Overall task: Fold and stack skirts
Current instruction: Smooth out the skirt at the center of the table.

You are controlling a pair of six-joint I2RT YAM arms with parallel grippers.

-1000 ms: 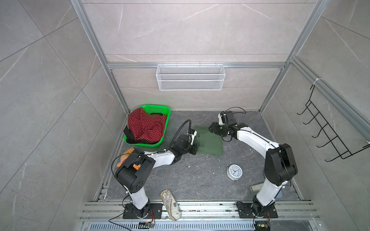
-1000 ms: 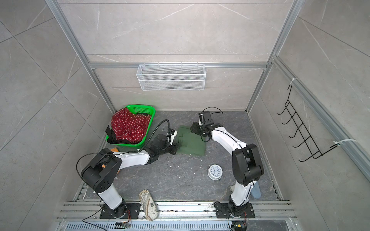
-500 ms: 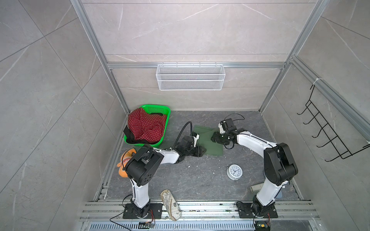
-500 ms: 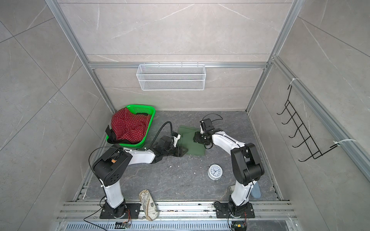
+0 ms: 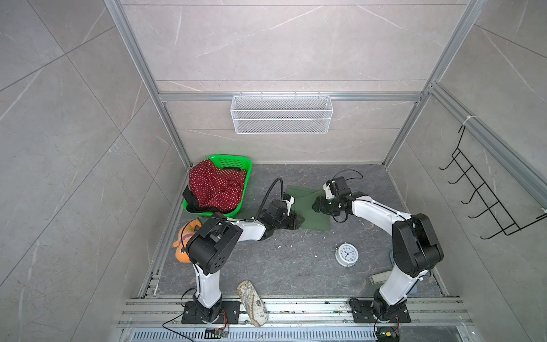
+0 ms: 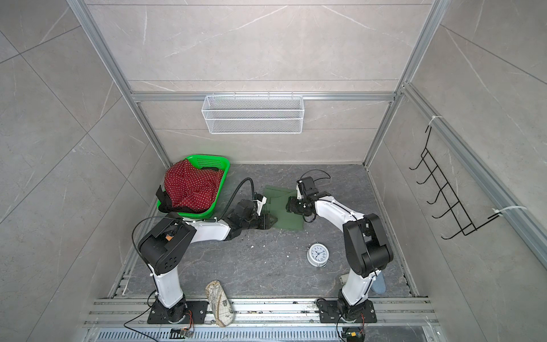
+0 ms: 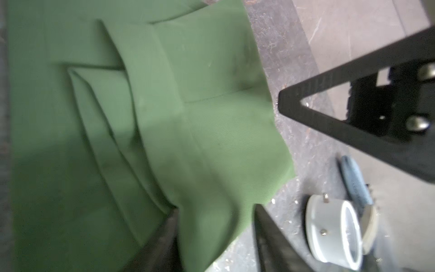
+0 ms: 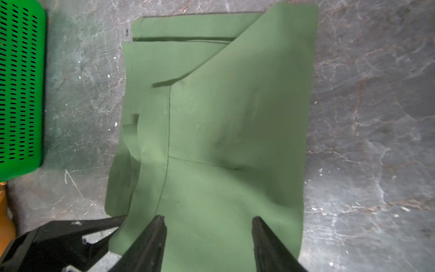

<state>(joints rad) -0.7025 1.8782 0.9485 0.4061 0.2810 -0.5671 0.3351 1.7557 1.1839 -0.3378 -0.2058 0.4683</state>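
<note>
Lying flat, green skirt (image 5: pixel 316 222), left gripper (image 5: pixel 297 220) at edge, right gripper (image 5: pixel 316 205) above

The dark green skirt (image 8: pixel 223 141) is matt, finely ribbed cloth. The basket (image 5: pixel 233 162) at 10 o'clock from it is glossy perforated plastic. The table (image 8: pixel 364 117) looks stone-like; the clock (image 7: pixel 329 230) casing, possibly plastic.

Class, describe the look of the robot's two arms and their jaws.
Both the left arm and right arm have white curved shells with black joints. The jaws are black, tapering, hollow triangular frames. A black cable arches from the left wrist.
</note>
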